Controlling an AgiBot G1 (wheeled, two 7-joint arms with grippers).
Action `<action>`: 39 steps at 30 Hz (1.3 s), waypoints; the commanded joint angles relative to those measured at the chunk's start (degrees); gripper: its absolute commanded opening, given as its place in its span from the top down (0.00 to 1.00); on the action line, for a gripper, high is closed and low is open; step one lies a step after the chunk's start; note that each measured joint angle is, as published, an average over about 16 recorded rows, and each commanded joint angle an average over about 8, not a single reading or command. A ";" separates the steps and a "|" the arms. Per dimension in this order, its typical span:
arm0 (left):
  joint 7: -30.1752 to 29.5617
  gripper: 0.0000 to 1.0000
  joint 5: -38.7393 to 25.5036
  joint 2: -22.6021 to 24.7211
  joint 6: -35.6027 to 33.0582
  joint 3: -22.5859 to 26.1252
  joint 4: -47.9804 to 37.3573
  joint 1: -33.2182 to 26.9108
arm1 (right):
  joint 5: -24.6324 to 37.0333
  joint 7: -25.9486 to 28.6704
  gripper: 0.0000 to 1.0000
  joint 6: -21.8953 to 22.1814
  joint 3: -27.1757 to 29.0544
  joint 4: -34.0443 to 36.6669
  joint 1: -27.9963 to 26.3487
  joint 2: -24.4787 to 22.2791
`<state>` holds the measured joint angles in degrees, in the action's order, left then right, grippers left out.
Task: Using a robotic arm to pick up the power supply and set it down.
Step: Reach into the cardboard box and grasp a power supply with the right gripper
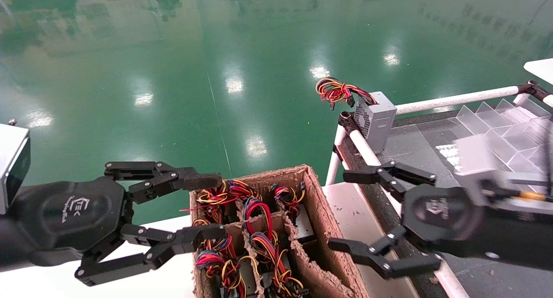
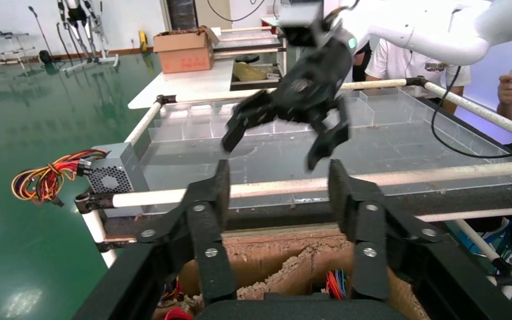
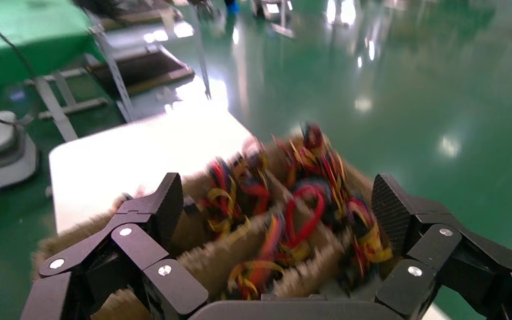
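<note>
Several power supplies stand in the divided cardboard box (image 1: 317, 203), their red, yellow and black wire bundles (image 1: 255, 209) curling upward. Only slivers of grey casing (image 1: 303, 224) show between the dividers. My right gripper (image 1: 339, 210) hangs open just beyond the box's right wall, holding nothing. In the right wrist view its fingers (image 3: 277, 193) frame the wire bundles (image 3: 293, 220) in the box, blurred. My left gripper (image 1: 219, 205) is open at the box's left wall, empty as well. The left wrist view (image 2: 279, 175) looks across the box's torn dividers (image 2: 287, 267).
Another grey box with a vent grille (image 1: 375, 118) and its own wires stands on the corner of the dark railed table (image 1: 414, 147). Clear plastic dividers (image 1: 501, 125) lie farther right on it. The cardboard box rests on a white table (image 1: 354, 216). Green floor lies beyond.
</note>
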<state>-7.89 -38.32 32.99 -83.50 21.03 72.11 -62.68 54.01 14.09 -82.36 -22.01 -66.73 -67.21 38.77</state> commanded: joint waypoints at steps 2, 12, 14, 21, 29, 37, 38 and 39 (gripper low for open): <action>0.00 0.00 0.00 0.00 0.00 0.00 0.00 0.00 | 4.27 1.82 0.00 0.65 -2.42 1.83 -2.62 1.71; 0.00 0.00 0.00 0.00 0.00 0.01 0.00 0.00 | 16.16 0.42 0.33 1.94 -9.20 11.75 -11.22 11.82; 0.00 0.00 0.00 0.00 0.00 0.01 0.00 0.00 | 17.30 -1.05 0.58 2.06 -9.89 13.83 -12.17 13.50; 0.00 0.00 0.01 0.00 0.00 0.01 0.00 0.00 | 19.71 -6.34 1.00 4.01 -10.84 19.61 -13.99 17.71; 0.01 0.00 0.01 0.00 0.00 0.01 0.00 0.00 | 21.89 -9.59 1.00 6.00 -11.70 24.04 -15.12 20.35; 0.01 0.00 0.01 0.00 0.00 0.01 0.00 0.00 | 22.63 -12.66 1.00 6.58 -12.11 28.21 -15.86 22.38; 0.01 0.00 0.01 -0.01 0.00 0.01 0.00 0.00 | 22.66 -12.99 1.00 6.61 -12.12 28.69 -16.00 22.58; 0.01 0.00 0.01 -0.01 0.00 0.02 0.00 0.00 | 22.67 -13.31 1.00 6.63 -12.12 29.18 -16.15 22.77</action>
<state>-7.88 -38.31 32.98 -83.49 21.04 72.10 -62.69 76.59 0.92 -75.78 -34.07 -37.57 -83.39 61.46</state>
